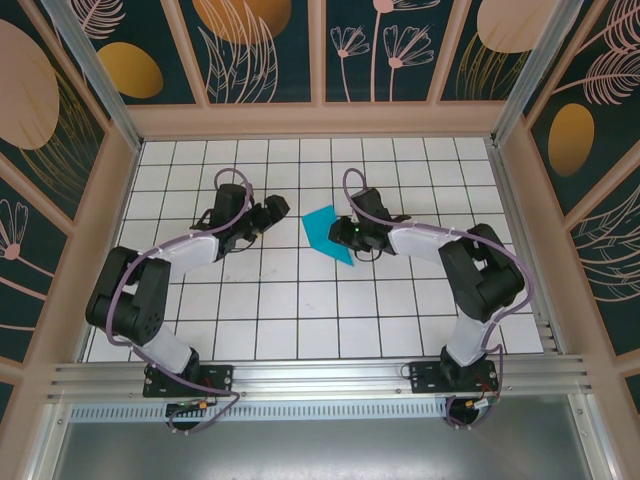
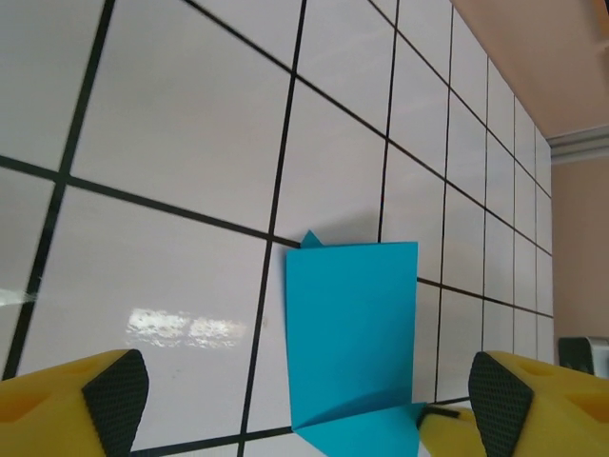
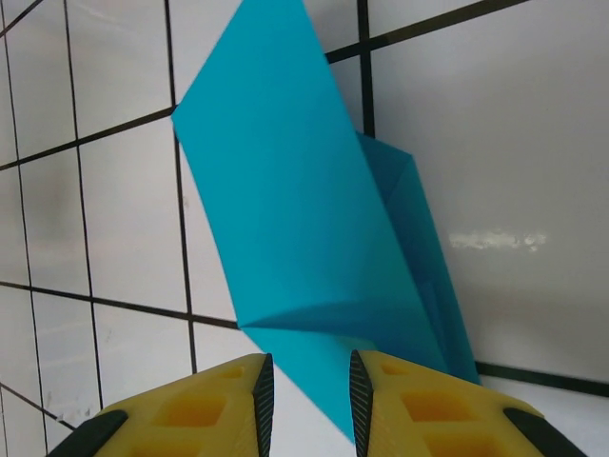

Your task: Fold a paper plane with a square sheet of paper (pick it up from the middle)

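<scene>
I'm seeing the left pincer (image 2: 306, 392) spread wide, with the square sheet of paper (image 2: 352, 333) lying folded and layered on the table (image 2: 171, 143) just ahead of it, between its finger lines. The right pincer (image 3: 309, 386) is showing a narrow gap. The sheet's near corner is reaching into it, but I can't tell whether it's pinched.

Top camera looks down from behind; both wrist cameras closely face the paper (image 2: 352, 324).
</scene>
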Available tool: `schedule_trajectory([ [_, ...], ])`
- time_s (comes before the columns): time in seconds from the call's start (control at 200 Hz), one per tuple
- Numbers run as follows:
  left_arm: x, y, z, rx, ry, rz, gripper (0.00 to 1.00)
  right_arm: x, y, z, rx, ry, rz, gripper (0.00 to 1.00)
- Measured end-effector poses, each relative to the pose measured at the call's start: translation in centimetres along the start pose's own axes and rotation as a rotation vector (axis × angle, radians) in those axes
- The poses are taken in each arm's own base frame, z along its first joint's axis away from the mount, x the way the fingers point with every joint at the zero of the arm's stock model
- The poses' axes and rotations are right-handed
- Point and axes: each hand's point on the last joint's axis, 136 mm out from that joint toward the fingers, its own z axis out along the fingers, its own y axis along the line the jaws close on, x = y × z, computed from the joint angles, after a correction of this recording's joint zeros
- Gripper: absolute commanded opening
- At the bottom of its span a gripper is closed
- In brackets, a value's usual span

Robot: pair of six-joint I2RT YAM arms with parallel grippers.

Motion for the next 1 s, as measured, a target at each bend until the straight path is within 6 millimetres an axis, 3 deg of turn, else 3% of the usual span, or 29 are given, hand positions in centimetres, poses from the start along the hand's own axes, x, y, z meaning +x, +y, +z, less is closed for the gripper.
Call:
schedule_trajectory([
  [0.245, 3.5, -0.4, 2.0, 0.027, 0.111, -0.065, 0.81, 0.7, -1.5, 1.7, -0.004, 0.06, 0.052, 0.3],
  [0.55, 8.9, -0.6, 4.2, 0.027, 0.257, -0.083, 0.72, -0.1, -3.2, 1.5, -0.09, 0.063, 0.13, 0.3],
  [1.001, 10.2, -2.7, 5.7, 0.081, 0.307, -0.099, 0.57, 0.0, -3.3, 1.0, -0.186, 0.074, 0.162, 0.3],
])
